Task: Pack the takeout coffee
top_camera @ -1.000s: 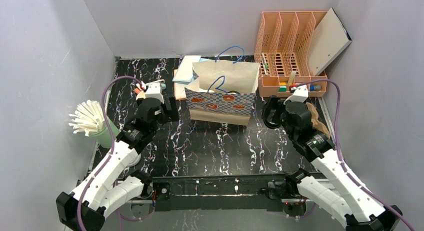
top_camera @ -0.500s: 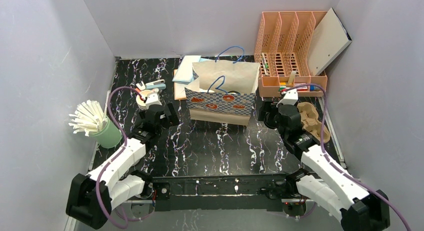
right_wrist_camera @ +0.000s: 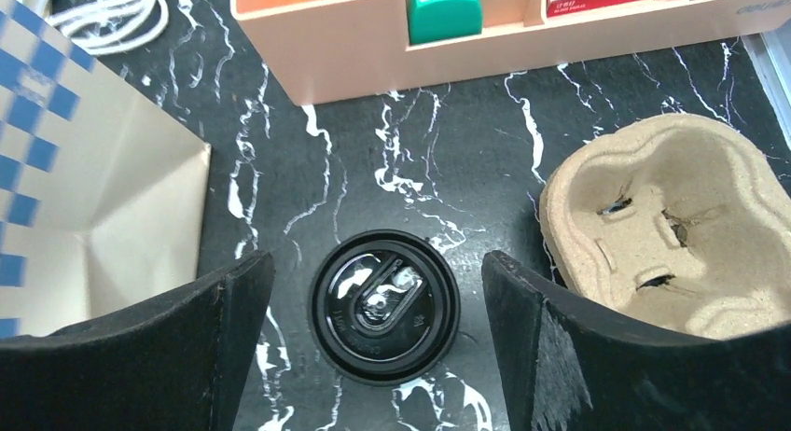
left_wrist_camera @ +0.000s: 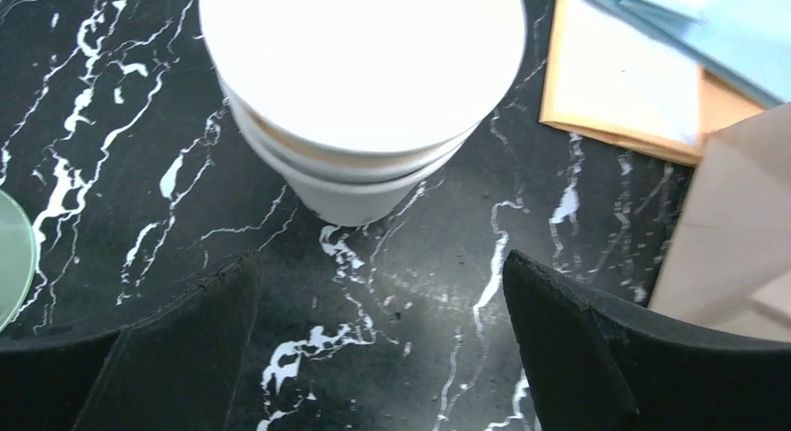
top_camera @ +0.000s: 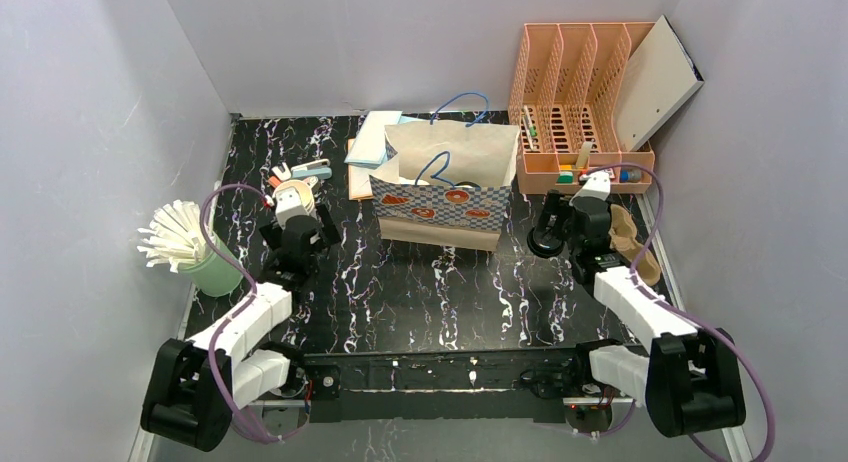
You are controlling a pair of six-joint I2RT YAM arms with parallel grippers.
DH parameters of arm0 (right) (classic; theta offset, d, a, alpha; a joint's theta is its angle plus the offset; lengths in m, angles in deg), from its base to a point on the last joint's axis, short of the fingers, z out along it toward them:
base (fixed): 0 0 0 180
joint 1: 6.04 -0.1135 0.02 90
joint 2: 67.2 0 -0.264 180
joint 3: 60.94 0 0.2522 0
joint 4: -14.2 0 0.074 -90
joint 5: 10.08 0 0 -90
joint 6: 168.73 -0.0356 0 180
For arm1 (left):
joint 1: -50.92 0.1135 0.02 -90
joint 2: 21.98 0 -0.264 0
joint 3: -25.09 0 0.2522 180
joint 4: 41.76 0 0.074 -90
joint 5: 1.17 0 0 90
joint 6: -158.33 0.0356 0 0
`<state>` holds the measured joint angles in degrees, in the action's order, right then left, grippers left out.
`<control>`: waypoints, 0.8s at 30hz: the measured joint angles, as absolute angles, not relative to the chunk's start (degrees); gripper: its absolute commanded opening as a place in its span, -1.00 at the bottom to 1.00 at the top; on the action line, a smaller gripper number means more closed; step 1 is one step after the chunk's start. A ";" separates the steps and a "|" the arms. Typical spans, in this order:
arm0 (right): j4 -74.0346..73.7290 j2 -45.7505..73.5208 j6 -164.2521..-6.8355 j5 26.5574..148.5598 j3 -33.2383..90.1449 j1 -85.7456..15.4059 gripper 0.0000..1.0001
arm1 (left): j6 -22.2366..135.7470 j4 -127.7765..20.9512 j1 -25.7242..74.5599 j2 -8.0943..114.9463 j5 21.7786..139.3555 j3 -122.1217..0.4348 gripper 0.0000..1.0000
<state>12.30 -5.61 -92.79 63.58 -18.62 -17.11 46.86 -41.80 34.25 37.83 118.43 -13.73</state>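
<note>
The takeout coffee is not something we can pick out with certainty. A dark sliver shows low in the open mouth of the paper bag, too small for us to tell whether it is the cup. The bag stands upright near the middle of the black marbled surface, a blue checked band across its front.

Our right hand is spread wide and holds nothing. A black lid lies flat on the surface in the gap between its fingers, apart from both. Just right of the lid sits a pulp cup carrier, and beyond it the peach organizer.

Our left hand is also spread wide and empty. The stacked cream cups stand just ahead of its fingers, not between them. The light green straw holder stands at the surface's left edge.
</note>
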 measured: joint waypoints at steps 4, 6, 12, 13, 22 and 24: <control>21.35 -4.08 -87.24 63.80 -24.99 -16.98 0.74 | 51.32 -32.23 34.43 38.53 120.53 -6.67 0.92; 27.14 -3.25 -83.75 64.04 -30.01 -16.98 0.76 | 53.85 -28.51 34.69 40.04 120.42 -4.58 0.92; 37.28 5.07 -79.61 65.11 -32.02 -16.35 0.68 | 61.81 -13.19 35.98 46.57 118.89 -0.97 0.95; 38.64 6.15 -79.00 65.48 -32.02 -16.04 0.62 | 62.55 -10.17 36.50 48.45 118.35 -0.64 0.96; 56.01 18.47 -78.57 73.02 -32.59 -10.03 0.69 | 66.64 5.98 39.26 59.99 113.62 2.20 0.96; 60.84 22.34 -79.99 73.42 -32.50 -9.03 0.81 | 67.58 9.69 39.93 62.03 112.38 2.22 0.96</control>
<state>60.84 22.34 -79.99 73.42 -32.50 -9.03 67.58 9.69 39.93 62.03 112.38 2.22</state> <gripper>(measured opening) 0.836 0.979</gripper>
